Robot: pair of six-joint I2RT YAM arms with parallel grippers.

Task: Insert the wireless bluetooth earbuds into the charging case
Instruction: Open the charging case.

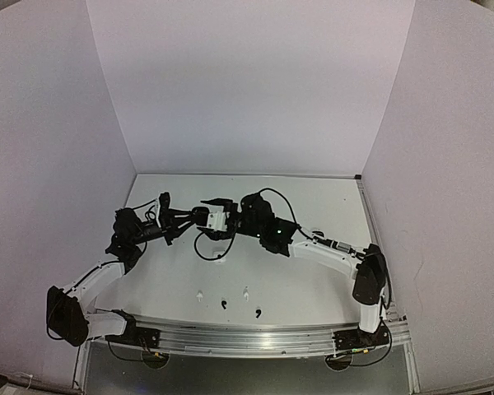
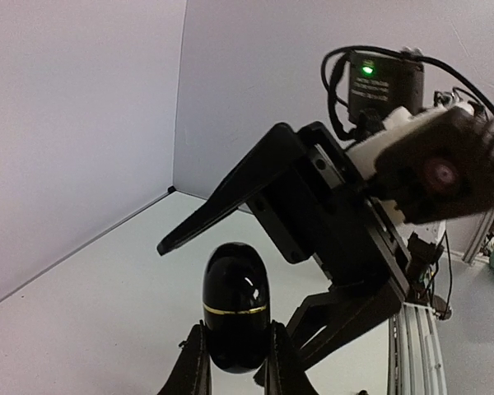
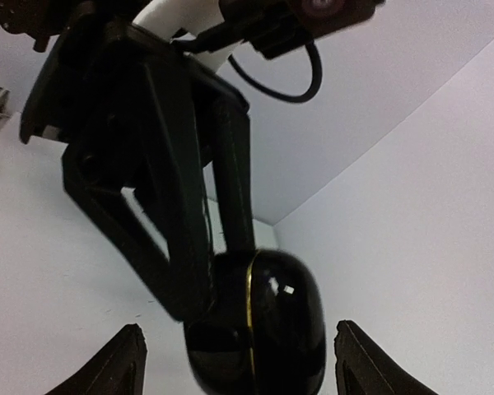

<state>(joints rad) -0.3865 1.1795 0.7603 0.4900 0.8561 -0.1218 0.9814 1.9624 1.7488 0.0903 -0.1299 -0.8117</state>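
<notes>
Above mid-table, the left gripper point(image 2: 235, 355) was clamped on the case point(image 2: 235, 304), with its fingers point(image 2: 194, 362) pressed to both sides just below the band. Case: glossy black, egg-shaped, a thin gold band around it at the seam; shut; held clear of the table point(image 1: 313, 206). The right gripper point(image 3: 240, 350) faced it head-on, jaws spread wide, one fingertip on either side of the case with a gap on both sides; nothing in its grasp. The right wrist view showed bright highlights on the black shell. Near the front edge of the table, well apart from both grippers, four earbuds point(image 1: 223, 304) lay loose in a rough row: two white, two black, each tiny beside the case. Their stems were too small to make out in the top view.
</notes>
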